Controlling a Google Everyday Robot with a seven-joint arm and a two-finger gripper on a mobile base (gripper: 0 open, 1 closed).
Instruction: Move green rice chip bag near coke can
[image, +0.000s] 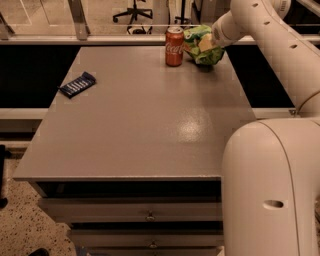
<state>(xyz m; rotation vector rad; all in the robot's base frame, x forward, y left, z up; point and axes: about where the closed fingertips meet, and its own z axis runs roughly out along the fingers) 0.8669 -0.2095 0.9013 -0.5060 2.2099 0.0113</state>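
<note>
The green rice chip bag (201, 45) is at the far edge of the table, just right of the coke can (174, 46) and nearly touching it. The red can stands upright. My gripper (209, 44) is at the bag, at the end of the white arm that reaches in from the upper right, and it is shut on the bag. The bag looks crumpled and slightly lifted or resting at the table's back edge; I cannot tell which.
A small dark-blue wrapped bar (77, 84) lies near the left edge of the grey table (150, 120). The robot's white body (270, 190) fills the lower right. Drawers sit under the table front. A railing and office chairs stand behind the table.
</note>
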